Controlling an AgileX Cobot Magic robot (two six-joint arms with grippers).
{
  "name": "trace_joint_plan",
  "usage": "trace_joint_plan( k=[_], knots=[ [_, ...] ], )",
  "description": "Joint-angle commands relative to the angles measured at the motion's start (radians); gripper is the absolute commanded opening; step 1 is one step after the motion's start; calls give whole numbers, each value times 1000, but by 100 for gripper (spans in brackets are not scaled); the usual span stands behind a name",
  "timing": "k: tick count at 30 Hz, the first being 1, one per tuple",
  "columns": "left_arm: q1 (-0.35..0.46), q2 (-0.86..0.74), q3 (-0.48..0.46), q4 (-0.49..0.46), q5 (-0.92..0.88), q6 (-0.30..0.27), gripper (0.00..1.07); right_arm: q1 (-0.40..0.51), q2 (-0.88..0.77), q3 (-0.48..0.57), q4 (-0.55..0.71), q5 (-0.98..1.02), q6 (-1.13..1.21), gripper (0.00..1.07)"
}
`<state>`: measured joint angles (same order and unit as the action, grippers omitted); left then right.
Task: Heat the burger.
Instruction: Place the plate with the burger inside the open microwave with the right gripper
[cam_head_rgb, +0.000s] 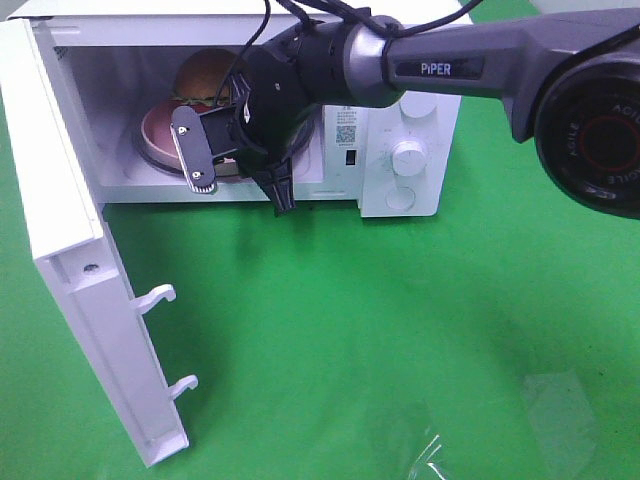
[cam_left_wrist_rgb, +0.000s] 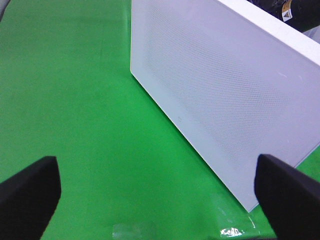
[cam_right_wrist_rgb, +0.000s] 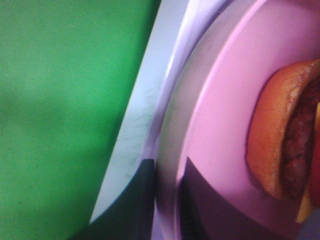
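Observation:
The burger (cam_head_rgb: 205, 75), with its golden-brown bun, sits on a pink plate (cam_head_rgb: 160, 130) inside the open white microwave (cam_head_rgb: 420, 110). My right gripper (cam_head_rgb: 238, 190) reaches into the microwave mouth at the plate's front rim. In the right wrist view its two dark fingers (cam_right_wrist_rgb: 135, 210) stand close on either side of the plate (cam_right_wrist_rgb: 220, 125) rim, shut on it, with the burger (cam_right_wrist_rgb: 280, 150) just beyond. My left gripper (cam_left_wrist_rgb: 160, 200) is open and empty above the green table, facing the outer side of the microwave door (cam_left_wrist_rgb: 225, 100). It is out of the exterior high view.
The microwave door (cam_head_rgb: 80, 280) swings out to the left with two latch hooks (cam_head_rgb: 160, 295) on its edge. A round knob (cam_head_rgb: 408, 157) is on the control panel. Clear plastic scraps (cam_head_rgb: 560, 400) lie on the green cloth at front right.

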<state>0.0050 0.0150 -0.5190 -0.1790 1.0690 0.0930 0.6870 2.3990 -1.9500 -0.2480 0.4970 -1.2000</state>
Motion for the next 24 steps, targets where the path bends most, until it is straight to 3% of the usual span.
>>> trace_joint_plan(
  k=[1, 5, 19, 24],
  knots=[
    [2, -3, 2, -7, 0, -2, 98, -3, -14, -17, 15, -40, -6, 28],
    [2, -3, 2, -7, 0, -2, 98, 0, -16, -12, 23, -34, -6, 38],
    [2, -3, 2, -7, 0, -2, 98, 0, -47, -8, 60, 18, 40, 41],
    [2, -3, 2, -7, 0, -2, 98, 0, -119, 123, 62, -36, 40, 41]
  ],
)
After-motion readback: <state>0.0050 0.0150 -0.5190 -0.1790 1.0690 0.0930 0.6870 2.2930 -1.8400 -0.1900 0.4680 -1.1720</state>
